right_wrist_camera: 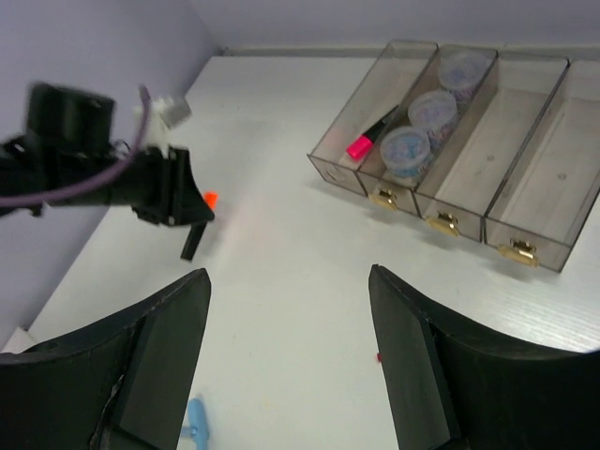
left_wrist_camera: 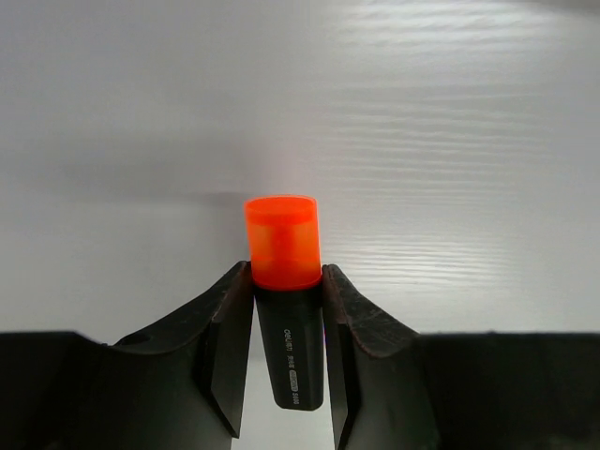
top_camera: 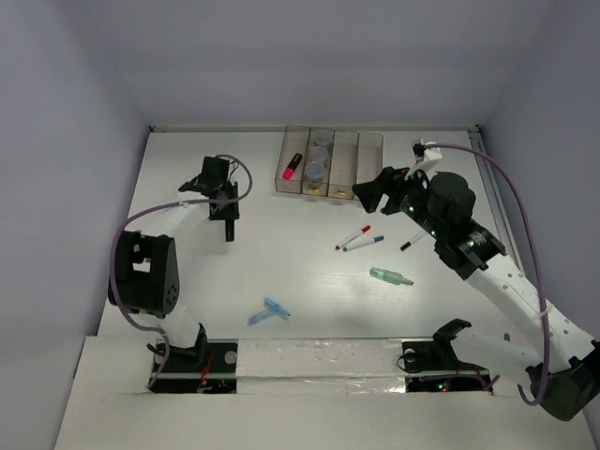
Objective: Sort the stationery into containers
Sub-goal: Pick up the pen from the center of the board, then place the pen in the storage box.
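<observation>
My left gripper (top_camera: 224, 208) is shut on a black marker with an orange cap (left_wrist_camera: 282, 242), held above the bare table; its fingers (left_wrist_camera: 225, 337) clamp the body just below the cap. Its black end (top_camera: 230, 230) sticks out in the top view. The four joined bins (top_camera: 345, 164) stand at the back. The leftmost holds a pink-marked marker (top_camera: 292, 167); the second holds three round jars (top_camera: 319, 154). My right gripper (top_camera: 370, 193) is open and empty, just in front of the bins. Two white pens (top_camera: 359, 240), a small black pen (top_camera: 410, 244), a green piece (top_camera: 390, 277) and light-blue pieces (top_camera: 272, 309) lie loose.
The right wrist view shows the bins (right_wrist_camera: 525, 159) with gold knobs (right_wrist_camera: 442, 223), the two right ones empty, and the left arm (right_wrist_camera: 141, 178) at the far left. Walls close the table at the back and sides. The arm bases stand along the near edge.
</observation>
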Action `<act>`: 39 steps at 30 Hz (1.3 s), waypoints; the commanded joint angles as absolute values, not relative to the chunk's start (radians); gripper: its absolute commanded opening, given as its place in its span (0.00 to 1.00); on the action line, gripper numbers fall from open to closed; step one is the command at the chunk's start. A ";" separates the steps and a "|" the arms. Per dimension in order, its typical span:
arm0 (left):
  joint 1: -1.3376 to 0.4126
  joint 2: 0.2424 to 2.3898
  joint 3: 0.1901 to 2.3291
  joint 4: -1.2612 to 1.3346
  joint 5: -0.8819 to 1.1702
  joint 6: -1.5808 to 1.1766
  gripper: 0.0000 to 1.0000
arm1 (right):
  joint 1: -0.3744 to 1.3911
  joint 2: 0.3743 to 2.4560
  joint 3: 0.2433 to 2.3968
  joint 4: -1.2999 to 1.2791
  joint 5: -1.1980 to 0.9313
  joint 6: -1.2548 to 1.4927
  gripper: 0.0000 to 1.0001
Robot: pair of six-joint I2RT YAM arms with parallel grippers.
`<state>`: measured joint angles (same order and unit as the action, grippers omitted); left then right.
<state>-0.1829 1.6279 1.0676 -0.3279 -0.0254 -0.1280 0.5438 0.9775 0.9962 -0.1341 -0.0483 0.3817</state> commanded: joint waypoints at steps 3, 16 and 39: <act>-0.359 1.578 1.357 -0.278 0.061 -0.245 0.00 | 0.541 0.901 0.892 -0.133 -0.031 0.397 0.74; -0.454 2.046 1.948 -0.230 0.034 -0.302 0.00 | 0.541 0.706 0.792 -0.262 0.057 0.403 0.74; -0.443 2.368 2.255 -0.258 -0.141 -0.199 0.14 | 0.541 0.695 0.698 -0.324 0.055 0.430 0.74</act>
<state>-0.4488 2.3528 2.1990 -0.2535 -0.1074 -0.2287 0.5438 0.7067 0.7044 -0.3141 0.0494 0.4240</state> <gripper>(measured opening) 0.272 0.742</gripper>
